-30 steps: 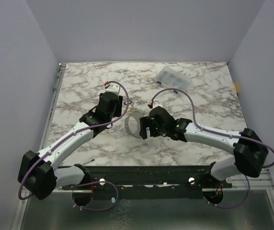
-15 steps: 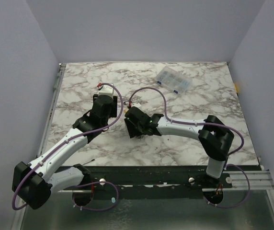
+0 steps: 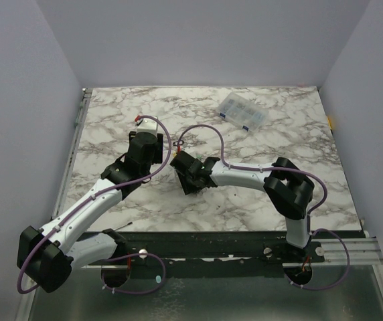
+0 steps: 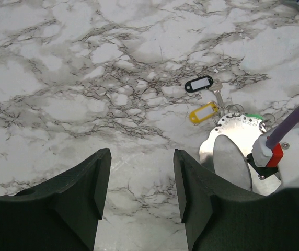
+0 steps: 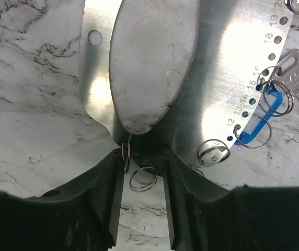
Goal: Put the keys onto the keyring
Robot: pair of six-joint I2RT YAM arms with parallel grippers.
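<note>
We judge this the step of securing the keyring [image 5: 228,78], a broad flat grey metal hoop with numbered holes, lying on the marble bench [image 4: 60,63]. The right gripper [image 5: 143,157] sits at its near rim, jaws half open and clamping nothing; a small wire split ring [image 5: 125,156] stands against one finger. The left gripper [image 4: 140,157] hovers apart, jaws wide and empty. The yellow-tagged key [image 4: 204,112] and black-rimmed oval tag [image 4: 198,83] lie just beside the hoop (a blue-tagged key [image 5: 267,112] seems already hooked on). Next comes a square pinch on the thin rim, then the left jaws fetch a loose tag.
</note>
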